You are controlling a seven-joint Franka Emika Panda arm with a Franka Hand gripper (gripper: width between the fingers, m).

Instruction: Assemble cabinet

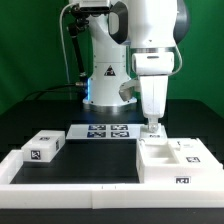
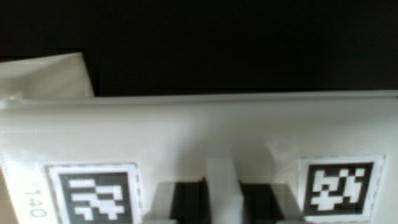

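The cabinet body (image 1: 170, 160), a white box-like part with square tags, lies at the exterior view's right, inside the rail's corner. My gripper (image 1: 152, 125) points straight down onto another white tagged part at its far edge. In the wrist view that part (image 2: 214, 130) fills the lower half of the frame, with one tag on each side. My gripper (image 2: 222, 192) shows as two dark fingers (image 2: 187, 200) set close together with a thin white wall between them, so it looks shut on that wall. A separate white cabinet panel (image 1: 45, 147) with a tag lies at the exterior view's left, apart from the gripper.
The marker board (image 1: 103, 131) lies flat behind the middle of the table, at the robot's base. A long white border rail (image 1: 70, 185) runs along the front and up the left side. The black table surface (image 1: 100, 160) lies between panel and body.
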